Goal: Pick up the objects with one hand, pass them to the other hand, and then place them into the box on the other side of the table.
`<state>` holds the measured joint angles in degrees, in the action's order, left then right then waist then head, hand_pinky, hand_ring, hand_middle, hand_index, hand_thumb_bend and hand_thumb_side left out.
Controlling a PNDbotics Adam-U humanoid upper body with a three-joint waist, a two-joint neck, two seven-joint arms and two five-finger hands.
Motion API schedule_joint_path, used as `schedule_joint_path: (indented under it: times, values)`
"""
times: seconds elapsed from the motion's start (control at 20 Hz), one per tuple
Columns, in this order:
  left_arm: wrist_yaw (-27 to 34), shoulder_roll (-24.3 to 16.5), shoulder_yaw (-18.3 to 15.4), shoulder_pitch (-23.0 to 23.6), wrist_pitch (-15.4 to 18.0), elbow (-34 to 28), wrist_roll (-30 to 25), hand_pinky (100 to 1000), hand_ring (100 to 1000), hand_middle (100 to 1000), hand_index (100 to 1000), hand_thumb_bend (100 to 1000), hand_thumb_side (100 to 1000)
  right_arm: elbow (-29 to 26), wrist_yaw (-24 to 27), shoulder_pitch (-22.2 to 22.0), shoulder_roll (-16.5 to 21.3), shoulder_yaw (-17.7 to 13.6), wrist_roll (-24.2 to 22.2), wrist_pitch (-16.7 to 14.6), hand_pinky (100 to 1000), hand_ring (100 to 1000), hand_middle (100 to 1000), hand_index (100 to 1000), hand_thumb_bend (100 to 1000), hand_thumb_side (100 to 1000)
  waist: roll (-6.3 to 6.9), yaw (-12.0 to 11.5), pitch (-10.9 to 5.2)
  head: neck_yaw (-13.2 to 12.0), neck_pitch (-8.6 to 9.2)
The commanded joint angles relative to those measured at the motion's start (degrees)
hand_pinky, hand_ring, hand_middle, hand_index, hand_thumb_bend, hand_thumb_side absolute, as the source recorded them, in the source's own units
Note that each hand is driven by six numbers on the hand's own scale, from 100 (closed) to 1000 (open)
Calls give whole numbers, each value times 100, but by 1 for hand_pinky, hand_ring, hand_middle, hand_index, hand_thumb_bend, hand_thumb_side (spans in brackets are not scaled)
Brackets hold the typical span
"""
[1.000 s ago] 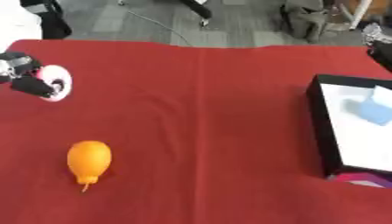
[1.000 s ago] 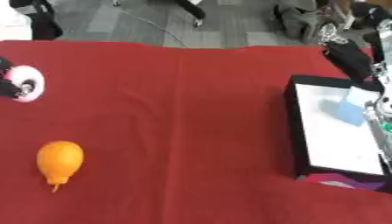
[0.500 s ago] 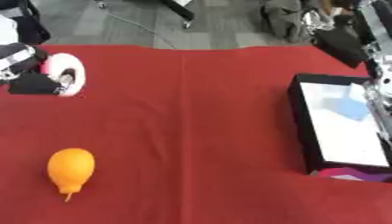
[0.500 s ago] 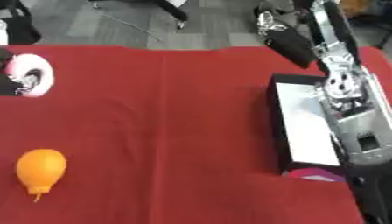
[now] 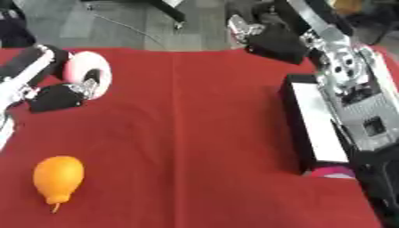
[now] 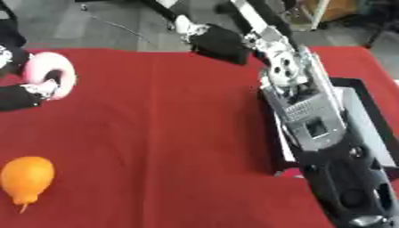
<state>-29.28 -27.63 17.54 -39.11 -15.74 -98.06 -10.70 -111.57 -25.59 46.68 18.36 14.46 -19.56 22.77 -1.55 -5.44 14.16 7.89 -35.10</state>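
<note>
Under right arm — black box [image 5: 311, 129], white-lined.

Blocked from my seat

My right arm [image 6: 311, 116] covers most of the box [image 5: 311, 129], so I can't see inside it. The right hand [image 6: 214, 42] is plainly visible; the left hand [image 5: 59, 95] half hides the pink object [image 5: 86, 73].

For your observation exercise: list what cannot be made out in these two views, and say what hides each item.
- Box contents: right arm covers them in both views.
- Pink ring: left hand hides part; right eye view's left edge crops that hand.
- Magenta thing by box: mostly hidden, unidentifiable.
</note>
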Motion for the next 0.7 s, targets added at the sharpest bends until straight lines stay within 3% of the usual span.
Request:
schedule_joint_path:
  times: [0.05, 0.4, 0.7]
  values:
    - [-202, 153, 79, 39, 448, -119, 491, 679, 554, 481, 548, 100, 480, -60, -392, 188, -100, 183, -761, -167, 885, 937, 898, 892, 100, 434, 12, -9, -141, 45, 61]
    - [-370, 477, 356, 254, 1207, -66, 1334, 666, 526, 464, 535, 100, 503, 63, -994, 359, -376, 601, -1870, -578, 888, 939, 902, 897, 100, 392, -8, -12, -132, 47, 49]
    - [-777, 598, 503, 359, 1616, -89, 1823, 664, 528, 465, 535, 100, 485, 123, -1260, 309, -520, 747, -2114, -627, 889, 947, 910, 910, 158, 361, -9, -3, -129, 5, 70]
